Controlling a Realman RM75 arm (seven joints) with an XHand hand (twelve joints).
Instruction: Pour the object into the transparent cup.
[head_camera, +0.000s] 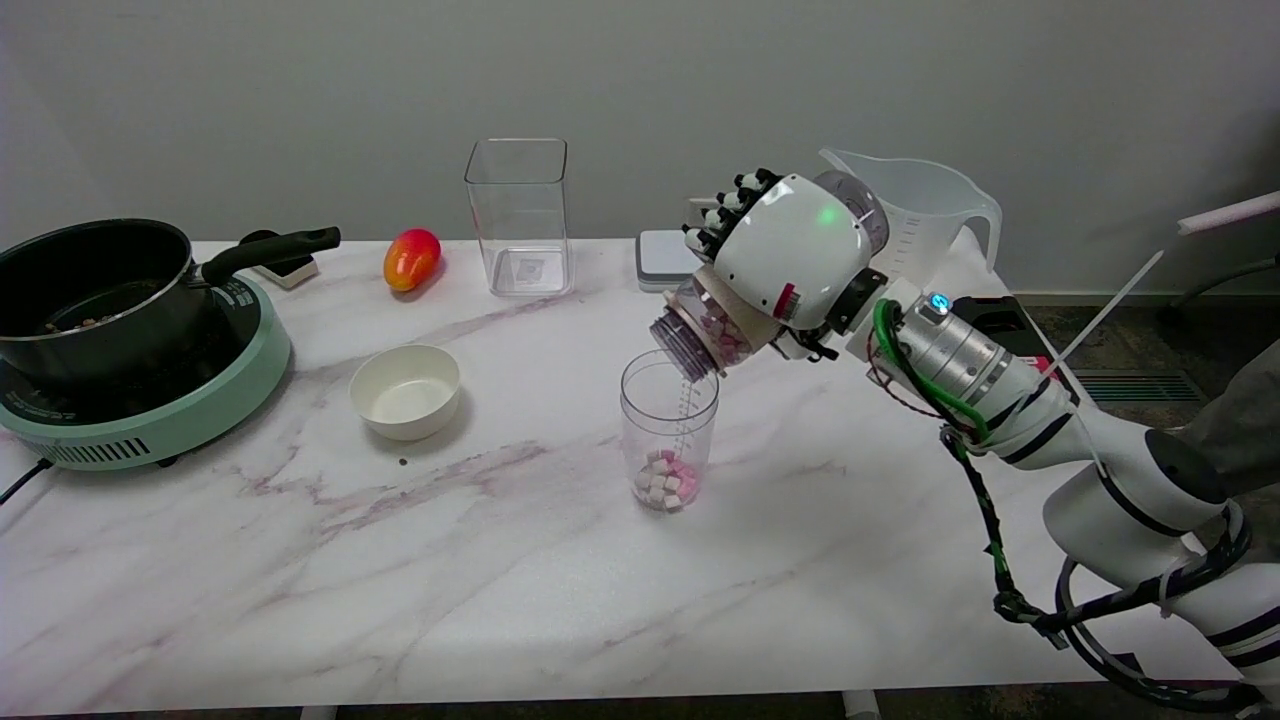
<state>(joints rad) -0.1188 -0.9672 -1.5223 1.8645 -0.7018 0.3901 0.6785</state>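
**Tilting jar held over the transparent cup**

Gripping a small clear jar (703, 335), the right hand (790, 250) is seen at about two o'clock from the table's middle, its white back turned to the camera. The fingers (735, 200) are wrapped around the jar's body, their black-and-white tips showing over the top of the hand; how firmly they press cannot be told. The jar is tilted steeply, its ribbed mouth turned down and toward eight o'clock, and pink and white pieces are visible inside it near the mouth.

The transparent cup (668, 430) is stood upright near the middle of the marble table (500, 600), directly below the jar's mouth, whose lower lip is seen at or just above the cup's rim at one o'clock; whether the two touch cannot be told. A small heap of pink and white cubes (664, 482) is gathered on the cup's bottom.

A white bowl (406, 391) is placed at nine o'clock from the cup, well apart from it. Farther toward nine o'clock a black pot (95, 290) with a long handle is set on a green hotplate (150, 425). At eleven o'clock from the cup a tall square clear container (519, 217) is stood near the far edge, with a red-orange mango (411, 259) at its nine o'clock side. A measuring jug (925, 215) is seen behind the hand at the far edge, and a small white scale (668, 257) is partly hidden by the fingers.
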